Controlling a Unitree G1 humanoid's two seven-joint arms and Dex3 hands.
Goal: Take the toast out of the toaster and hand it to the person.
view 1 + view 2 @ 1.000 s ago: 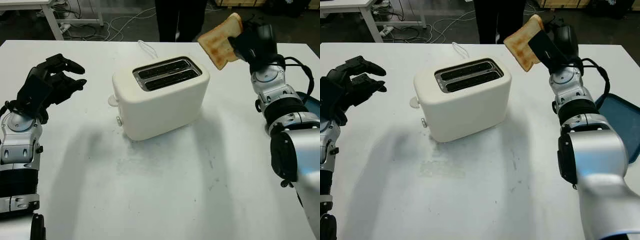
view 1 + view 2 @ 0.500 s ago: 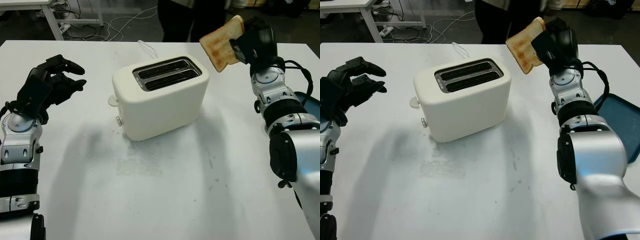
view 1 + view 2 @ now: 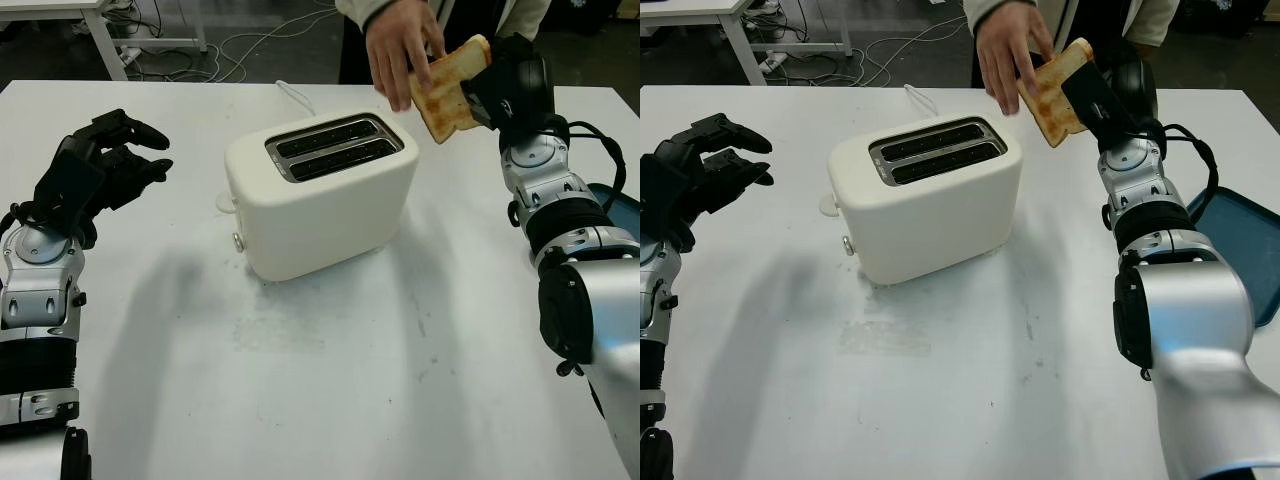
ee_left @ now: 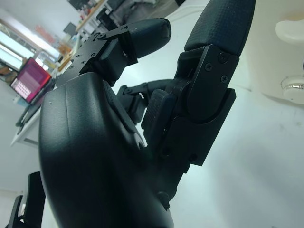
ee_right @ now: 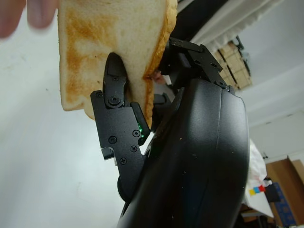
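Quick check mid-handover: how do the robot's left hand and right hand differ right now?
The black right hand is shut on the browned slice of toast, raised at the far right past the white two-slot toaster; the black left hand holds nothing. The right hand meets the person's hand, which touches the toast, while the left hand stays off to the toaster's left, apart from it. Both are black three-finger hands above the white table.

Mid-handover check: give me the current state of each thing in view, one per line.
Browned slice of toast: out of the toaster, held up in the air, tilted.
Right hand: shut on the toast, raised past the toaster's far right corner.
Person's hand: reaching in, fingers at the toast's edge.
Cream two-slot toaster: upright, both slots empty.
Left hand: open, idle above the table's left side.
Blue tray: on the table's right edge.
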